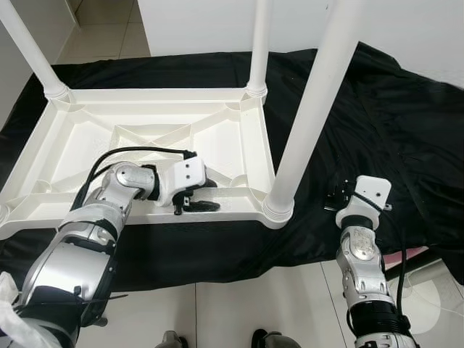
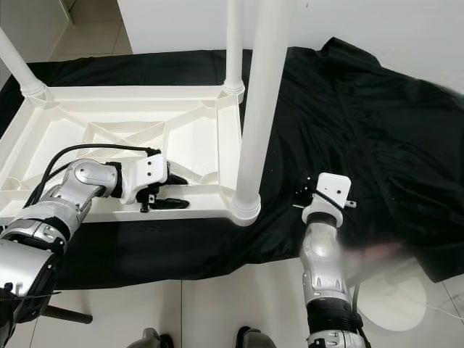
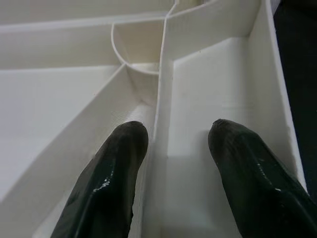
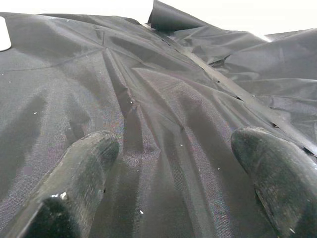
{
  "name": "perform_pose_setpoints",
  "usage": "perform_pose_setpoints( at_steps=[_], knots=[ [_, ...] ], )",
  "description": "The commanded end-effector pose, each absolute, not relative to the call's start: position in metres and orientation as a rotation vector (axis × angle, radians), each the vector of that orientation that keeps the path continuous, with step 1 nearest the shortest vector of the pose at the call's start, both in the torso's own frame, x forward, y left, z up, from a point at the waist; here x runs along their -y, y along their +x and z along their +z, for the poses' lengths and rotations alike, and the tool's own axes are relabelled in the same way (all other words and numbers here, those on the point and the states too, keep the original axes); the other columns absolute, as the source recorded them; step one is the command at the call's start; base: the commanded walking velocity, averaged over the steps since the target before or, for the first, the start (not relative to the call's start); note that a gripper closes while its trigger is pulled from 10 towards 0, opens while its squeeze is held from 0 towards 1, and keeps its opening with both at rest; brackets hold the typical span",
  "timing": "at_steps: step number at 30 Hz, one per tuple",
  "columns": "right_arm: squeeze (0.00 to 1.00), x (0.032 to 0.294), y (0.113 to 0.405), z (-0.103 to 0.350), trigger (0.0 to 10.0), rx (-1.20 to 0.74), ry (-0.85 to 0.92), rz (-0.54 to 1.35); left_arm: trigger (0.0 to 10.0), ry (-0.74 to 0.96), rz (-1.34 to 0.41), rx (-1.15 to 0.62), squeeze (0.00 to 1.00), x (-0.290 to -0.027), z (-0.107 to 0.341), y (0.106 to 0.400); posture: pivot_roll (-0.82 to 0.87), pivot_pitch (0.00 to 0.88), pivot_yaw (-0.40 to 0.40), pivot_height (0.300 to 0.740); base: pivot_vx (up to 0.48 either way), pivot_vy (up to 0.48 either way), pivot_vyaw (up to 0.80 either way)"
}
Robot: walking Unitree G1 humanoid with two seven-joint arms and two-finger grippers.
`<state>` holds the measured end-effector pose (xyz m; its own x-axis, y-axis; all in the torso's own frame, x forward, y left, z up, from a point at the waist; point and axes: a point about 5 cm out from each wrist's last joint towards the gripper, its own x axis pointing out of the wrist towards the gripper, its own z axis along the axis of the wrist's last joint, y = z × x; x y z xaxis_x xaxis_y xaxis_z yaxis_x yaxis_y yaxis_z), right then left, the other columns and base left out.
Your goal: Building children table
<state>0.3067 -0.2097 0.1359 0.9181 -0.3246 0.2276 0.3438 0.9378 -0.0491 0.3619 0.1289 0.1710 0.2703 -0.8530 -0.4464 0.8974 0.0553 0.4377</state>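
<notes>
A white plastic children's table (image 1: 80, 145) lies upside down on a black cloth (image 1: 377, 116). Three white legs stand up from its corners: one at the near right (image 1: 312, 109), one at the far right (image 1: 259, 43) and one at the far left (image 1: 29, 47). My left gripper (image 1: 205, 194) rests inside the table's underside by the front rim. In the left wrist view it (image 3: 178, 134) is open, its fingers astride a thin rib (image 3: 161, 99). My right gripper (image 1: 335, 199) rests on the cloth (image 4: 163, 89) to the right of the near leg, open and holding nothing.
Pale floor tiles (image 1: 239, 304) run along the cloth's near edge, where my feet are. A white wall (image 1: 196, 22) stands behind the table. A white round object (image 1: 435, 297) and a pink strip (image 1: 406, 255) lie at the lower right. The cloth is rumpled on the right.
</notes>
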Motion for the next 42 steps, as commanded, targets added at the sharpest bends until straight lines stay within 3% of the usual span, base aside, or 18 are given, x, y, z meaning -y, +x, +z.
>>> perform_pose_setpoints(
  at_steps=[1,5,17,30,41,42],
  knots=[
    [0.0,0.208,0.305,0.132,10.0,0.206,-0.082,-0.335,10.0,0.706,-1.07,0.02,0.0,-0.136,0.18,0.373,-0.05,0.154,0.029,0.74,0.0,0.0,0.0],
    [0.0,0.211,0.3,0.131,10.0,0.206,-0.072,-0.342,10.0,0.555,-0.873,0.134,0.0,-0.154,0.214,0.379,-0.05,0.157,0.029,0.74,0.0,0.0,0.0],
    [0.0,0.211,0.293,0.129,10.0,0.198,-0.039,-0.321,10.0,0.34,-0.702,0.269,0.0,-0.159,0.228,0.361,-0.06,0.147,0.022,0.74,0.0,0.0,0.0],
    [0.0,0.198,0.285,0.138,10.0,0.252,-0.032,-0.197,10.0,0.13,-0.42,0.209,0.0,-0.178,0.186,0.313,-0.08,0.137,-0.004,0.74,0.0,0.0,0.0],
    [0.0,0.197,0.273,0.145,10.0,0.286,-0.034,-0.05,10.0,0.012,-0.355,0.193,0.0,-0.165,0.165,0.276,-0.07,0.139,-0.008,0.74,0.0,0.0,0.0],
    [0.0,0.195,0.266,0.143,10.0,0.285,-0.04,0.005,10.0,0.001,-0.407,0.193,0.0,-0.152,0.163,0.267,-0.07,0.137,-0.002,0.74,0.0,0.0,0.0]
  ],
)
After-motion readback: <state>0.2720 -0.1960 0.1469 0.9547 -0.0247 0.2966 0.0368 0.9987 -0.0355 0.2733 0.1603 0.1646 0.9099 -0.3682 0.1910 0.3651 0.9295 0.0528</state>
